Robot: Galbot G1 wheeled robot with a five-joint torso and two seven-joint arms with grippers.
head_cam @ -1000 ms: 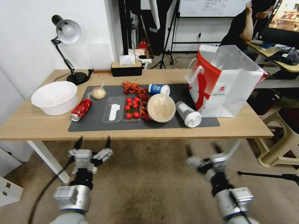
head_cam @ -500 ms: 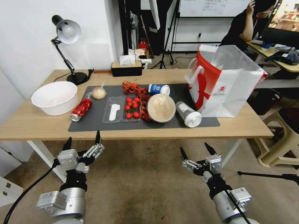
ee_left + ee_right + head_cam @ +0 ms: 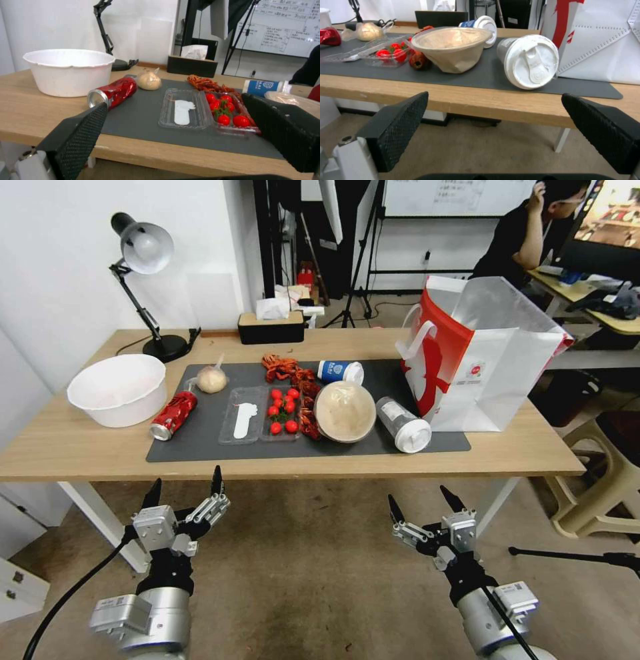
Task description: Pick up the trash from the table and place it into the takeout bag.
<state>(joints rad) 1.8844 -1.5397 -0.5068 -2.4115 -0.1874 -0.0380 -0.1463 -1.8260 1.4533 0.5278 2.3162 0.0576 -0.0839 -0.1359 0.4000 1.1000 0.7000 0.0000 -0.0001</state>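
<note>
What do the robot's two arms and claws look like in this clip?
Both arms are silver-grey metal cylinders with black wrist sections. The left claw and right claw have silver linkages and pointed black fingers with textured black pads. A black cable trails from the left arm.

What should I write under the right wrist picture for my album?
Open right hand in front of the table edge, facing a tipped lidded cup.
</note>
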